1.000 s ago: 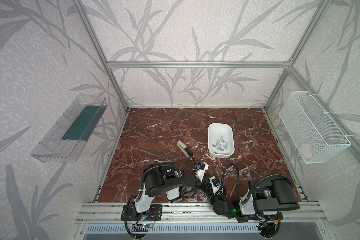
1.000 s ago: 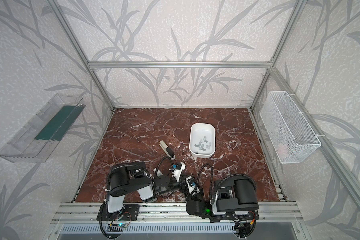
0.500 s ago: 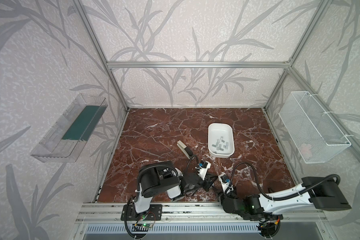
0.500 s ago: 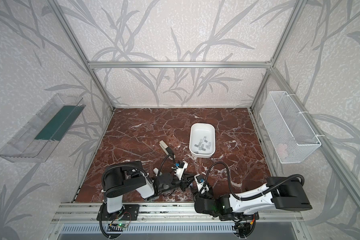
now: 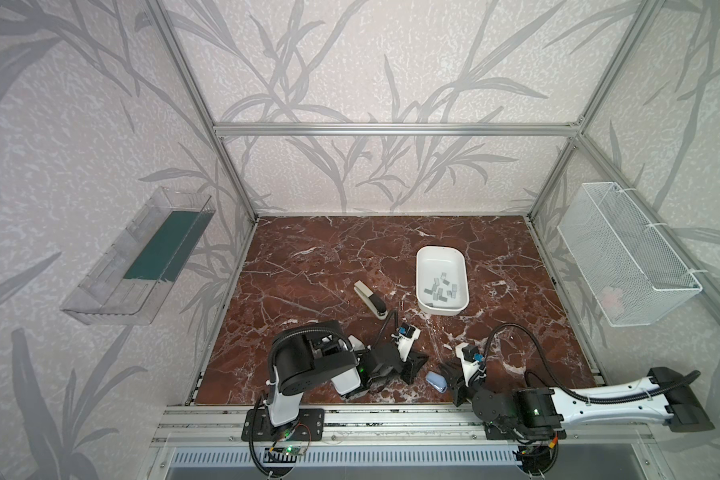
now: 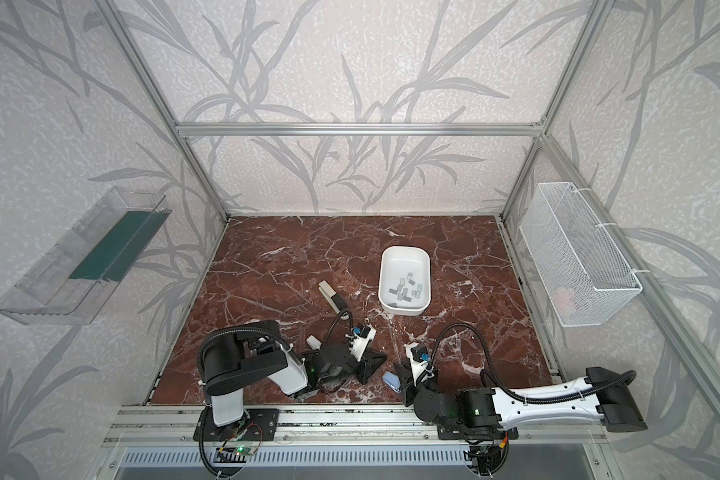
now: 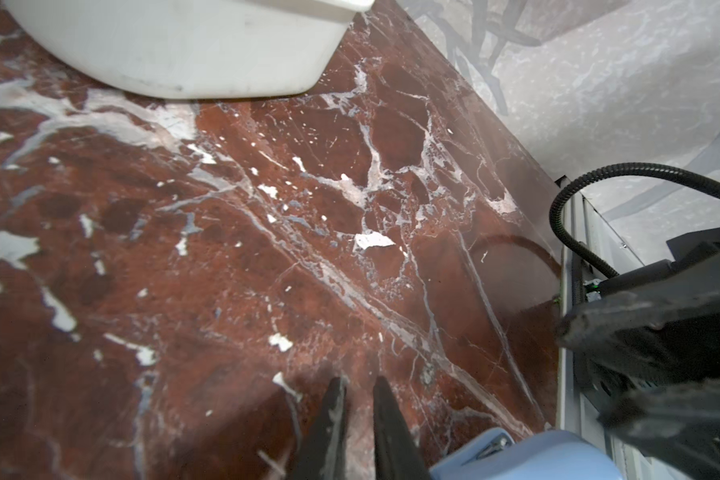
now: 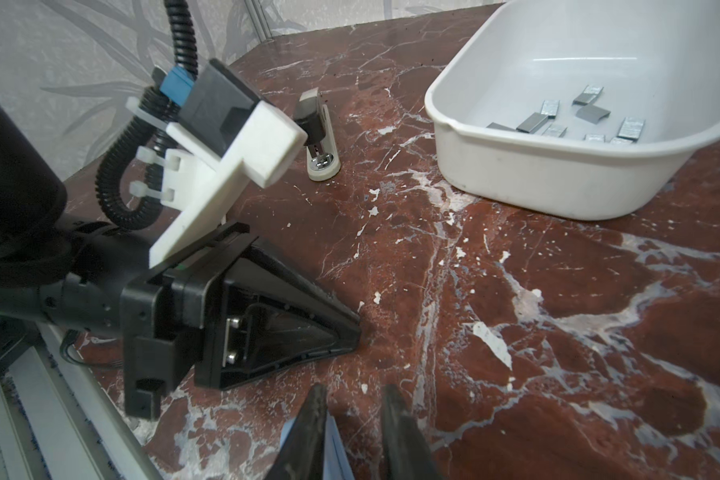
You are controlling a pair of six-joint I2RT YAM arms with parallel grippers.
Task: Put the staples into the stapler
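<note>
We've got the stapler [image 5: 370, 298] near centre and the left gripper [image 7: 358, 382] at 6 o'clock, slightly open and empty. The staples [image 8: 532, 123] lie in the tray [image 5: 441, 262] at 2 o'clock. They're probably light, stiff and slippery, so we'd pinch a strip's long edges. The right gripper [image 8: 354, 390] is slightly apart, nothing clamped.

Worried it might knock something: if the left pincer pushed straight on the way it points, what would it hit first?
Probably the tabletop: the left pincer slopes down with its tip close to the stone. Beyond, the stone looks bare, the white tub off to one side. Depth is uncertain.
</note>
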